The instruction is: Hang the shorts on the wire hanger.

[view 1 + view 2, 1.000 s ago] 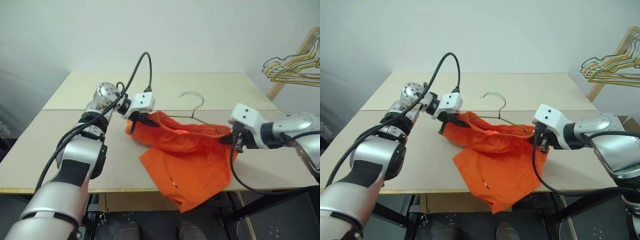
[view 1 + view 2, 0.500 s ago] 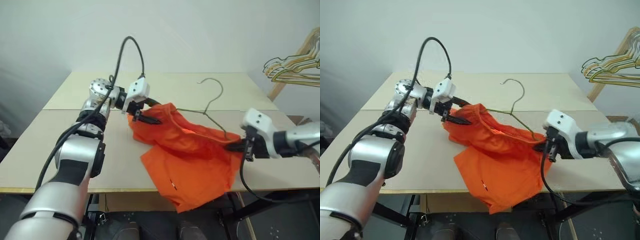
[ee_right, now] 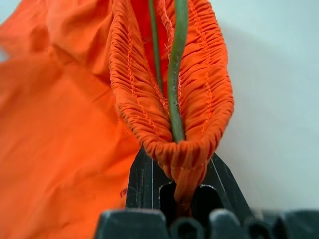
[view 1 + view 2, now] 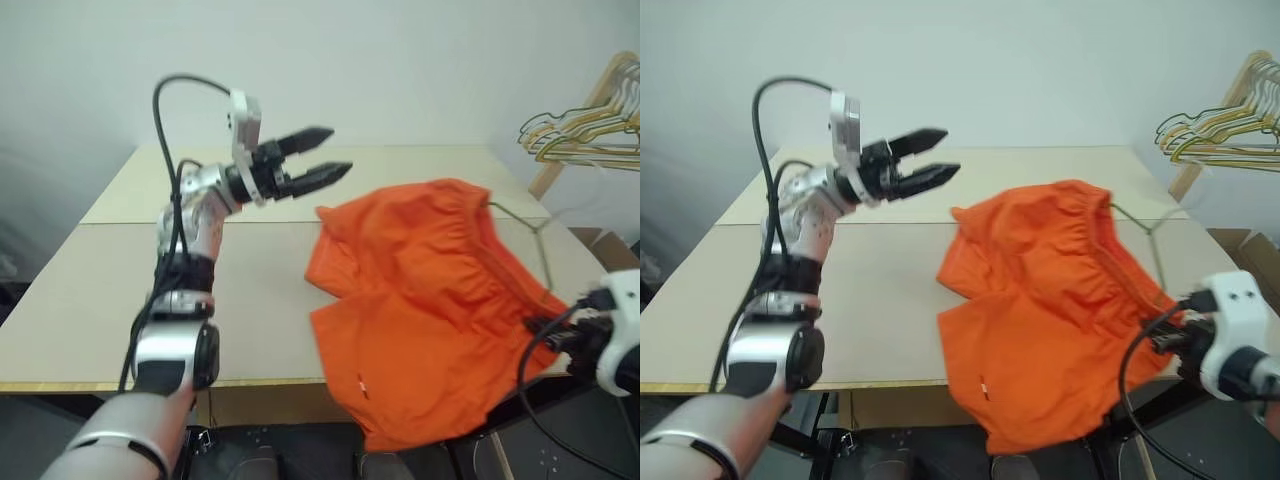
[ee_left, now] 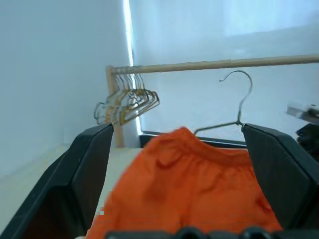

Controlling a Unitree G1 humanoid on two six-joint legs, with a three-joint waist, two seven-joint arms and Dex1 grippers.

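Shorts (image 4: 430, 300) of bright orange fabric hang spread out from the right gripper above the right part of the table (image 4: 120, 290), with their lower edge hanging past the table's near edge. The gathered waistband runs along the side of the shorts nearest the right gripper (image 3: 182, 191).

Right gripper: positioned off the table's near right corner, at the right-hand corner of the shorts. Its two black fingers (image 3: 142, 181) are closed on a bunched fold of the waistband. In the right wrist view, the thin grey-green wire of the wire hanger (image 3: 175, 74) runs inside the waistband channel and meets the pinched fold just above the fingers. Whether the fingers clamp the wire as well as the fabric cannot be determined.

Wire hanger: a bare section of wire emerges from the far side of the shorts and bends at an angle above the table's right edge (image 4: 540, 228). In the left wrist view, the hook stands upright beyond the shorts.

Left gripper (image 4: 325, 155): raised above the far part of the table, to the left of the shorts and apart from them. It points toward the shorts. Its two black fingers (image 4: 305, 137) are spread wide with nothing between them.

Beyond the table's far right corner, a bunch of gold and green wire hangers (image 4: 585, 135) hangs from a wooden rail (image 5: 209, 64). A plain pale wall (image 4: 400, 70) stands behind the table.
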